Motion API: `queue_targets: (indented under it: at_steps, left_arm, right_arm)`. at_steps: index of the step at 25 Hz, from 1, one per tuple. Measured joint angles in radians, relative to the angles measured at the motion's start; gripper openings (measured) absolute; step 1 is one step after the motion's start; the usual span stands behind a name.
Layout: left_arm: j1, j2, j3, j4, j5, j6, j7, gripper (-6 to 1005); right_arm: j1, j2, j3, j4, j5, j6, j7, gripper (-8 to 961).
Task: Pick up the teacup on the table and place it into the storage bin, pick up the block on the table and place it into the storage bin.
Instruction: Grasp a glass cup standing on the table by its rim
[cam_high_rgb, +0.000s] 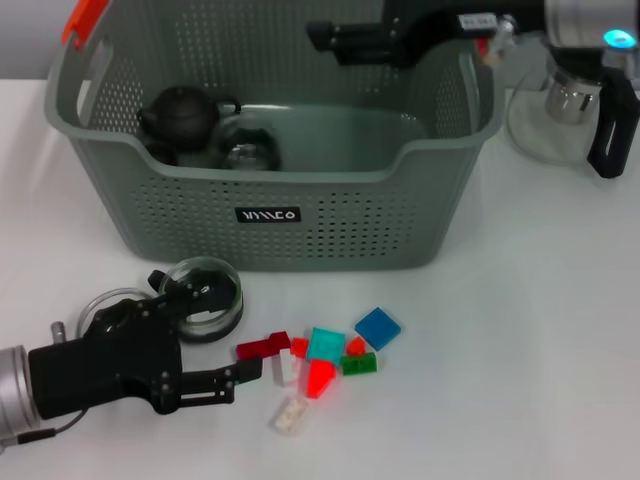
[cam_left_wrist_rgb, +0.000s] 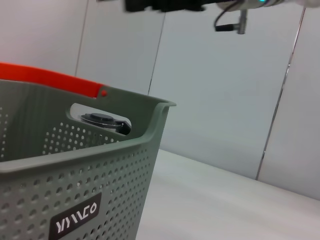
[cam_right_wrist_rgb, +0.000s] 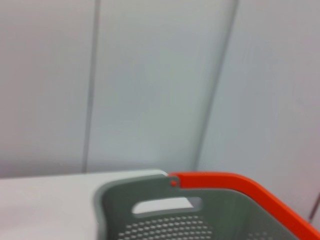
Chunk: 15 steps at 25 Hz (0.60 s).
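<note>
The storage bin stands at the table's back middle; it also shows in the left wrist view and the right wrist view. A clear glass teacup sits on the table in front of the bin's left part. My left gripper is open at the front left, one finger over the teacup, the other beside a dark red block. Several small blocks lie close by: teal, blue, green. My right gripper hovers above the bin's back rim.
A black teapot and a glass vessel lie inside the bin at its left. A glass pitcher with a black handle stands to the right of the bin. The bin's handle ends are orange.
</note>
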Motion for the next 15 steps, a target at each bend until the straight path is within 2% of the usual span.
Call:
queue_targets:
  at_steps: [6, 12, 15]
  left_arm:
    - [-0.001, 0.002, 0.000, 0.001, 0.000, 0.004, -0.003, 934]
    - [0.000, 0.004, -0.001, 0.007, -0.001, 0.007, -0.004, 934]
    - [0.004, 0.006, -0.007, 0.014, -0.001, 0.013, -0.004, 934]
  right_arm:
    - [-0.069, 0.000, 0.055, -0.013, 0.101, -0.133, -0.079, 681]
    - [-0.161, 0.004, 0.044, 0.008, 0.214, -0.271, -0.238, 885]
    - [-0.213, 0.004, 0.041, 0.069, 0.302, -0.375, -0.380, 922]
